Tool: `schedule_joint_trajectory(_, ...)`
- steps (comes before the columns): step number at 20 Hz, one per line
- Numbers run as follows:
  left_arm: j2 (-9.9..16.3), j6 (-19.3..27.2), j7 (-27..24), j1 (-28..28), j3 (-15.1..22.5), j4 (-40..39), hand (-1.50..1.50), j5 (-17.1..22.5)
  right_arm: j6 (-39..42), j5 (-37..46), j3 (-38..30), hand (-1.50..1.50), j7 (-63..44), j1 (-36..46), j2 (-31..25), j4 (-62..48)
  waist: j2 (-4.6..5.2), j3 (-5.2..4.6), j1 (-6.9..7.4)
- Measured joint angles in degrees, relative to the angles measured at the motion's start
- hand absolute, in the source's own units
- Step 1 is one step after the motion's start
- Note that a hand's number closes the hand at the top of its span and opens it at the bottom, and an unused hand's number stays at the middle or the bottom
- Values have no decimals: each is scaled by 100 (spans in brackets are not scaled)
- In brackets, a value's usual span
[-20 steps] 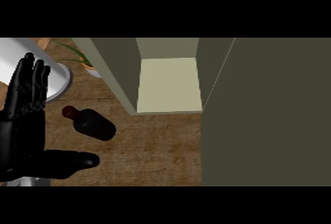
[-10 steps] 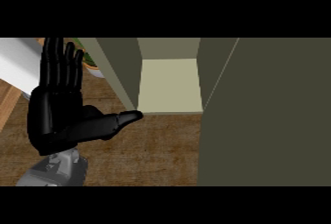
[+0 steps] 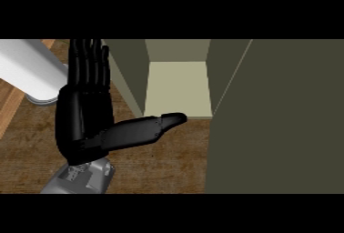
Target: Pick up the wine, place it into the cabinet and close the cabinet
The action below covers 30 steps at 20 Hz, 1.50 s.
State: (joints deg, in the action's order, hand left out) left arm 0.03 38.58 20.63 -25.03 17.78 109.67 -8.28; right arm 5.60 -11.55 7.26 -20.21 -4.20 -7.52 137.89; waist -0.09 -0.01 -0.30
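Left hand (image 3: 84,118) open, fingers straight, holding nothing; thumb near open cabinet (image 3: 178,86)

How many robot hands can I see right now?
1: the left robot hand, open, fingers straight up beside the open cabinet, thumb toward its shelf. The right one is out of view.

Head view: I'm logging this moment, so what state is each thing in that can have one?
Cabinet: open, its pale shelf bare as far as it shows.
Cabinet door: swung open, filling the view's right.
Left hand: open, fingers straight, thumb out toward the shelf's front edge, holding nothing.
Right hand: not in view.
Wine: not visible.
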Motion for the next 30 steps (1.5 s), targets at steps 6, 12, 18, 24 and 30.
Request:
schedule_joint_trajectory(6,-1,494,650,-596,241,-79,-150,-425,-167,77,-26,-150,-402,344,30,44,-2,3,1)
schedule_joint_trajectory(12,-1,748,1209,-857,265,-26,-150,-905,-253,143,-8,-150,-617,500,57,83,-7,3,8)
schedule_joint_trajectory(18,3,762,1333,-685,29,114,-150,-1012,-260,156,-135,-150,-864,644,-13,136,-4,2,5)
schedule_joint_trajectory(24,22,898,1353,-201,-22,311,-150,-1080,-296,168,-130,-150,-946,815,75,86,-2,2,16)
schedule_joint_trajectory(30,184,783,1022,395,-326,506,-150,-952,-283,196,-111,-150,-988,804,99,113,0,0,13)
